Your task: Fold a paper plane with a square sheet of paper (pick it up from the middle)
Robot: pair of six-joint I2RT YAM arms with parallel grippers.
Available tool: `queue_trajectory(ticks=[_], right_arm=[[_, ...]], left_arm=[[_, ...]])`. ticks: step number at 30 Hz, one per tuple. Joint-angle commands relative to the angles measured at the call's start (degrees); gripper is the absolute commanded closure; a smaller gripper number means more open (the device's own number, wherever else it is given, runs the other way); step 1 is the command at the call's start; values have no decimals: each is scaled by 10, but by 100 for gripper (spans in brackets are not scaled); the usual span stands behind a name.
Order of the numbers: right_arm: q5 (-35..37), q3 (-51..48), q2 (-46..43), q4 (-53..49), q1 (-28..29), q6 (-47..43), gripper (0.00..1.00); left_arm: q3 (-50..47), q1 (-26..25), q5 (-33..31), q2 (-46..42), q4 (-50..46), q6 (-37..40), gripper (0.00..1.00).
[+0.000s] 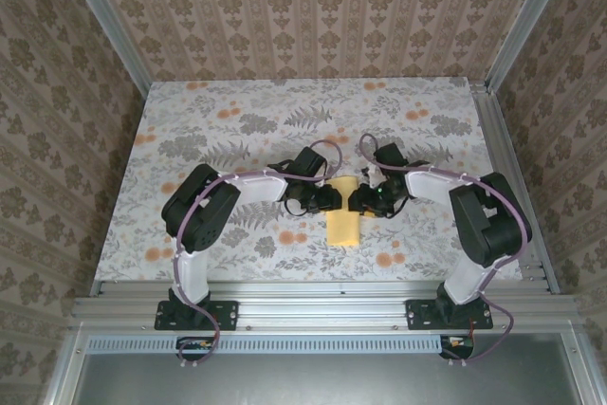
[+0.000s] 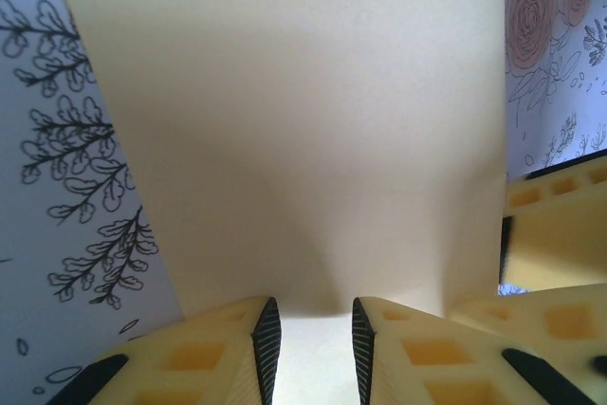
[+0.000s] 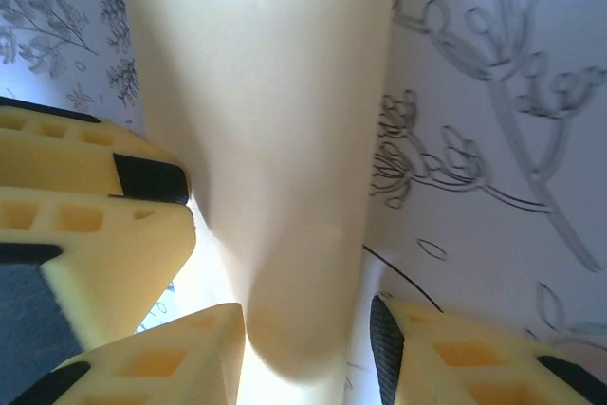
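Note:
The square sheet of paper is pale yellow and lies doubled over into a narrow strip on the flowered cloth, between both grippers; it has no pointed paper plane shape. My left gripper comes at it from the left. In the left wrist view the sheet fills the narrow gap of the left gripper from pad to pad. In the right wrist view the rounded fold sits inside my right gripper, which is open: the right pad stands clear of the paper.
The flowered tablecloth covers the table. Patterned walls close it in at the back and sides, and a metal rail runs along the near edge. The right gripper's yellow fingers lie just beside the left one.

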Motion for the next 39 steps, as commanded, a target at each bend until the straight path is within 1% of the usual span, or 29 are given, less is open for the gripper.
queue_trajectory(ticks=[1, 3, 4, 7, 11, 15, 19, 25, 34, 39], right_arm=[[9, -13, -60, -22, -13, -3, 57], [-26, -29, -83, 2, -16, 12, 57], [-50, -42, -94, 26, -18, 26, 59], [-100, -70, -114, 91, -19, 70, 70], [-121, -85, -97, 144, -18, 103, 81], [-124, -77, -61, 170, -12, 110, 86], [-114, -59, -20, 157, -11, 89, 88], [-95, -56, 21, 149, -12, 62, 88], [-60, -56, 47, 113, -22, 18, 88], [-53, -56, 48, 96, -26, 4, 88]], left_arm=[[-18, -4, -26, 25, -49, 21, 69], [-18, -4, -28, 28, -50, 25, 69], [-18, -4, -30, 30, -53, 26, 69], [-19, -5, -34, 34, -57, 30, 70], [-19, -6, -35, 39, -55, 33, 70], [-21, -7, -35, 42, -55, 33, 69], [-20, -7, -39, 44, -58, 36, 70], [-21, -7, -40, 49, -63, 38, 70], [-20, -6, -42, 55, -74, 45, 70], [-22, -5, -44, 55, -78, 48, 70]])
